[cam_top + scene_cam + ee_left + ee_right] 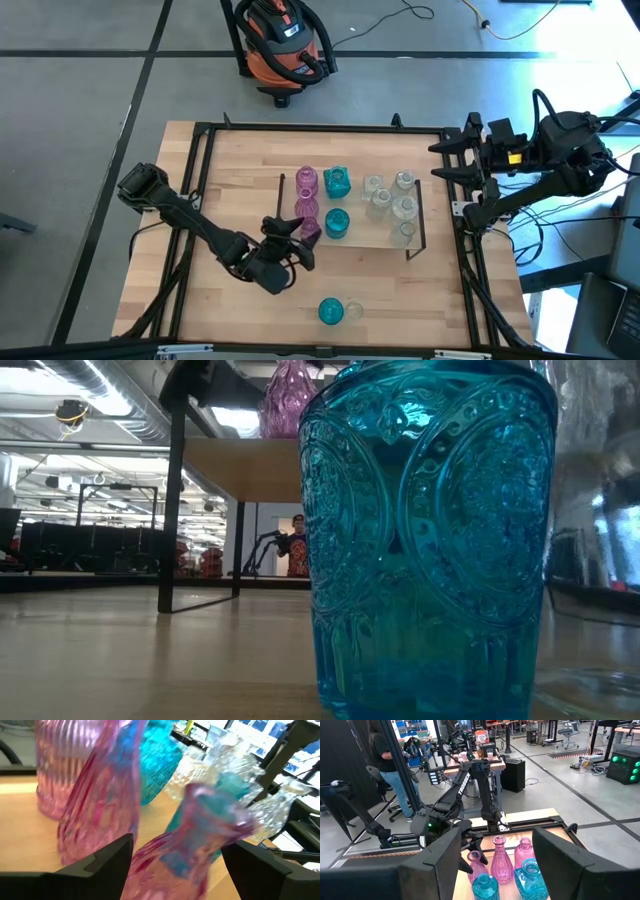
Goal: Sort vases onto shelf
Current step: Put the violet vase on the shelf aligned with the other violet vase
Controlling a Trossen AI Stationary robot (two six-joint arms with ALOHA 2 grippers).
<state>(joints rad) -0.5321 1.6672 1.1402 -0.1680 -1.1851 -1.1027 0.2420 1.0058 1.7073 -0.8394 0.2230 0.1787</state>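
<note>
The left gripper (300,238) sits at the near left end of the shelf (414,246), and a pink vase (192,845) stands between its wide-apart fingers (100,862). The fingers look just beside the glass, and I cannot tell if they press on it. My guess is the arm is putting this vase down next to the other pink ones, so each color has its own spot. Pink vases (306,182) stand at the left end, blue ones (336,182) in the middle, and clear ones (403,207) at the right end.

Two vases are not sorted yet. A blue vase (331,311) and a small clear vase (353,311) wait side by side on the table (230,170) near the front edge.

The right gripper (492,855) waits off the table's right side, its fingers apart and holding nothing.

The vases are see-through glass with bumpy patterns, round bellies and thin necks. The shelf is smooth light wood on thin dark legs.
</note>
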